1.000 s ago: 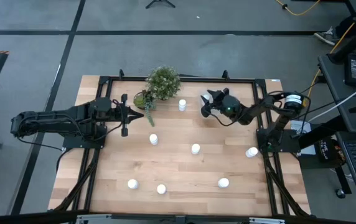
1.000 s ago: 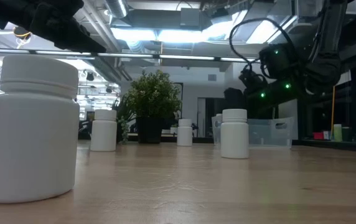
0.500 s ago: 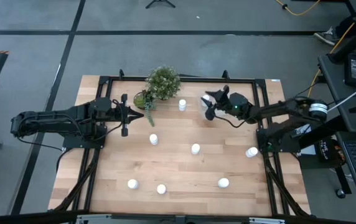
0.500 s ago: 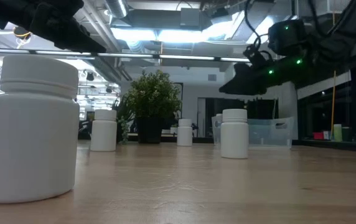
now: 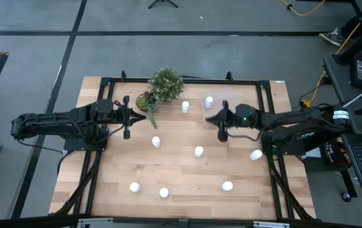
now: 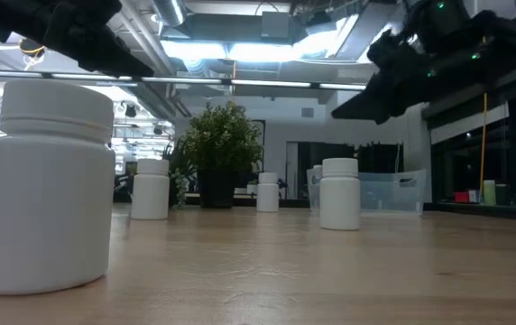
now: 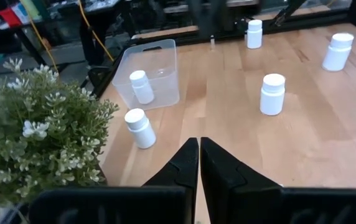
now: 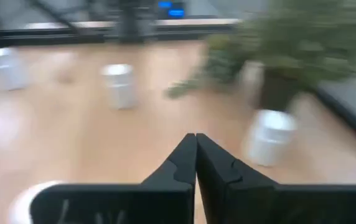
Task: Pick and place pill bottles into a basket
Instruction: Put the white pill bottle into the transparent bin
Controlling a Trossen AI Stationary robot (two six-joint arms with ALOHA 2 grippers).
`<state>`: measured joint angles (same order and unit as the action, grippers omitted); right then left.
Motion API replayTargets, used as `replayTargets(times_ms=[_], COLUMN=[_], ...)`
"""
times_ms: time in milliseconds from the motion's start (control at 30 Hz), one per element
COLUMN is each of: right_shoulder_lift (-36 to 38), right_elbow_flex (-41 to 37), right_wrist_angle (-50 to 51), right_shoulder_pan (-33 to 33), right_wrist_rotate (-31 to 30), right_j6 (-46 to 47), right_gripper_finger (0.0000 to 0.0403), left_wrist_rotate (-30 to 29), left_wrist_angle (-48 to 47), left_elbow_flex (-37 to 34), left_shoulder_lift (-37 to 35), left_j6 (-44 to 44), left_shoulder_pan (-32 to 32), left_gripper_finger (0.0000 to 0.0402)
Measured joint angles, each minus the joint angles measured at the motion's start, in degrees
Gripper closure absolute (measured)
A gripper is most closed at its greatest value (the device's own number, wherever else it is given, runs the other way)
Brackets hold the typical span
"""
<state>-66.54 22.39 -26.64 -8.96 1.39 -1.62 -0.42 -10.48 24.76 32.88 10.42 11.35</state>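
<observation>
— wooden table point(image 5: 181, 171) under both arms, yes? where are the pill bottles?
— scattered. one pill bottle point(image 5: 208, 101) stands inside the basket point(image 7: 147, 73), a clear tub by the far edge; another point(image 5: 185, 106) is just beside the potted plant point(image 5: 166, 83). two sit mid-table point(image 5: 156, 142) point(image 5: 198, 151), one near the right rail point(image 5: 255, 154), three along the near side point(image 5: 134, 187) point(image 5: 164, 192) point(image 5: 227, 186).
— and the right gripper point(image 5: 222, 123)?
— above the table, near the basket, fingers pressed together, holding nothing.
— the left gripper point(image 5: 126, 118)?
— beside the plant, fingers point(image 7: 218, 176) closed on each other, also empty.
</observation>
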Motion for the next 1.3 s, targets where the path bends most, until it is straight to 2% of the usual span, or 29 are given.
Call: replayTargets(times_ms=[233, 500, 1167, 1300], right_shoulder_lift=[0.0, -0.1, -0.1, -0.1], right_elbow_flex=[0.0, 0.0, 0.0, 0.0], right_wrist_angle=[0.4, 8.9, 6.4, 6.4], right_shoulder_pan=[7.4, 11.6, 11.9, 11.9], right_wrist_rotate=[0.8, 0.8, 0.8, 3.2], right_j6=[2.9, 2.8, 2.4, -0.4], right_gripper_finger=[0.0399, 0.039, 0.0388, 0.0384], left_wrist_rotate=[0.0, 0.0, 0.0, 0.0], left_wrist_angle=[0.0, 0.0, -0.1, -0.1], left_elbow_flex=[0.0, 0.0, 0.0, 0.0], left_shoulder_lift=[0.0, 0.0, 0.0, 0.0], left_j6=[-1.3, -0.2, 0.3, 0.2], left_shoulder_pan=[0.0, 0.0, 0.0, 0.0], left_gripper_finger=[0.0394, 0.0395, 0.0394, 0.0396])
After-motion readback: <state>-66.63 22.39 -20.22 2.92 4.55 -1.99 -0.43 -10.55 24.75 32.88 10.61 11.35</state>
